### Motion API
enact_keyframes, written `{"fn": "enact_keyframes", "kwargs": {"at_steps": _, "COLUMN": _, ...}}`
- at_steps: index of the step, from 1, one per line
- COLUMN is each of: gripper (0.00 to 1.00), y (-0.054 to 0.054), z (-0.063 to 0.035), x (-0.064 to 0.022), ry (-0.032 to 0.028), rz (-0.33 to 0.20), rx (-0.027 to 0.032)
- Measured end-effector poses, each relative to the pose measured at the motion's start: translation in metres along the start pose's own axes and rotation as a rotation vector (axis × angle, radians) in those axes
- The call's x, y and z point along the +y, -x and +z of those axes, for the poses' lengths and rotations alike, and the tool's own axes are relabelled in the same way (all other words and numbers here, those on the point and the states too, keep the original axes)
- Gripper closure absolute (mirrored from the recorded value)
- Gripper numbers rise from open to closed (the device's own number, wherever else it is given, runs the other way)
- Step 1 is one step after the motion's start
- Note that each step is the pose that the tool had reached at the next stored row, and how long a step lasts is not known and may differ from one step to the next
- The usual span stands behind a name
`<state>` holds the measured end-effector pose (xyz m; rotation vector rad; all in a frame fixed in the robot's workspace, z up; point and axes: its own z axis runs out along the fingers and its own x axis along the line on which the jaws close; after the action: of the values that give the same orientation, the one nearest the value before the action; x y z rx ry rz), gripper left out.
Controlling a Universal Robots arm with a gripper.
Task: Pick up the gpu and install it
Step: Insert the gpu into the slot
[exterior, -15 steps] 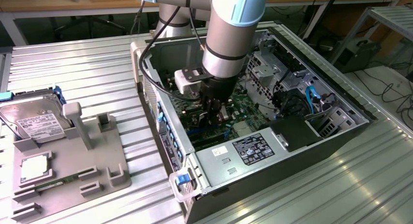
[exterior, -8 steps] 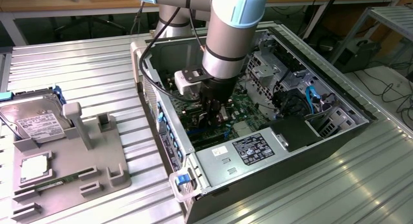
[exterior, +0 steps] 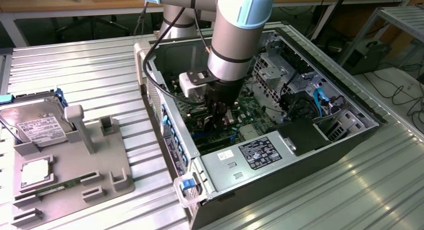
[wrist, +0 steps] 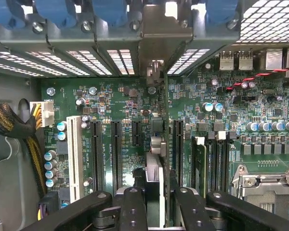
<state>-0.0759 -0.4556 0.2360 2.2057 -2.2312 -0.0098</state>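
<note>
In the wrist view the gpu (wrist: 155,144) shows edge-on as a thin card running from between my fingers to its silver bracket (wrist: 156,72) at the case's rear slot openings. My gripper (wrist: 155,192) is shut on it, one black finger (wrist: 133,204) on each side. The card stands over the green motherboard (wrist: 111,96), parallel to the black expansion slots (wrist: 116,154); whether it sits in a slot I cannot tell. In the exterior view my gripper (exterior: 220,113) reaches down into the open computer case (exterior: 166,140), with the card dark and mostly hidden beneath it.
A white slot (wrist: 74,154), memory slots (wrist: 209,163) and a CPU socket (wrist: 265,185) flank the card. A braided cable bundle (wrist: 14,125) lies by the case wall. On the exterior view's left, a grey fixture (exterior: 99,165) holds a hard drive (exterior: 39,125) and a memory stick (exterior: 59,186).
</note>
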Motion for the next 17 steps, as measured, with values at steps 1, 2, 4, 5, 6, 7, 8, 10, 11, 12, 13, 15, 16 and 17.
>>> {"fn": "enact_keyframes", "kwargs": {"at_steps": 1, "gripper": 0.72, "y": 0.0, "z": 0.0, "x": 0.0, "ry": 0.0, "rz": 0.0, "rx": 0.0}}
{"fn": "enact_keyframes", "kwargs": {"at_steps": 2, "gripper": 0.72, "y": 0.0, "z": 0.0, "x": 0.0, "ry": 0.0, "rz": 0.0, "rx": 0.0}}
{"fn": "enact_keyframes", "kwargs": {"at_steps": 4, "gripper": 0.72, "y": 0.0, "z": 0.0, "x": 0.0, "ry": 0.0, "rz": 0.0, "rx": 0.0}}
{"fn": "enact_keyframes", "kwargs": {"at_steps": 5, "gripper": 0.72, "y": 0.0, "z": 0.0, "x": 0.0, "ry": 0.0, "rz": 0.0, "rx": 0.0}}
{"fn": "enact_keyframes", "kwargs": {"at_steps": 6, "gripper": 0.72, "y": 0.0, "z": 0.0001, "x": 0.0, "ry": 0.0, "rz": 0.0, "rx": 0.0}}
{"fn": "enact_keyframes", "kwargs": {"at_steps": 7, "gripper": 0.72, "y": 0.0, "z": 0.0015, "x": 0.0, "ry": 0.0, "rz": 0.0, "rx": 0.0}}
{"fn": "enact_keyframes", "kwargs": {"at_steps": 8, "gripper": 0.72, "y": 0.0, "z": 0.0031, "x": 0.0, "ry": 0.0002, "rz": 0.0, "rx": 0.0003}}
{"fn": "enact_keyframes", "kwargs": {"at_steps": 10, "gripper": 0.72, "y": 0.001, "z": 0.0066, "x": -0.0001, "ry": 0.0002, "rz": 0.0, "rx": 0.0007}}
{"fn": "enact_keyframes", "kwargs": {"at_steps": 11, "gripper": 0.72, "y": 0.001, "z": 0.0084, "x": 0.0, "ry": 0.0003, "rz": 0.0, "rx": 0.0008}}
{"fn": "enact_keyframes", "kwargs": {"at_steps": 12, "gripper": 0.72, "y": 0.001, "z": 0.01, "x": 0.0, "ry": 0.0007, "rz": 0.0, "rx": 0.0015}}
{"fn": "enact_keyframes", "kwargs": {"at_steps": 13, "gripper": 0.72, "y": 0.001, "z": 0.0109, "x": -0.0001, "ry": 0.001, "rz": 0.0, "rx": 0.0009}}
{"fn": "enact_keyframes", "kwargs": {"at_steps": 15, "gripper": 0.72, "y": 0.001, "z": 0.0113, "x": -0.0001, "ry": 0.0007, "rz": 0.0, "rx": 0.0001}}
{"fn": "enact_keyframes", "kwargs": {"at_steps": 16, "gripper": 0.72, "y": 0.001, "z": 0.0113, "x": -0.0001, "ry": 0.0008, "rz": 0.0, "rx": 0.0002}}
{"fn": "enact_keyframes", "kwargs": {"at_steps": 17, "gripper": 0.72, "y": 0.001, "z": 0.0113, "x": -0.0001, "ry": 0.0007, "rz": 0.0, "rx": 0.0001}}
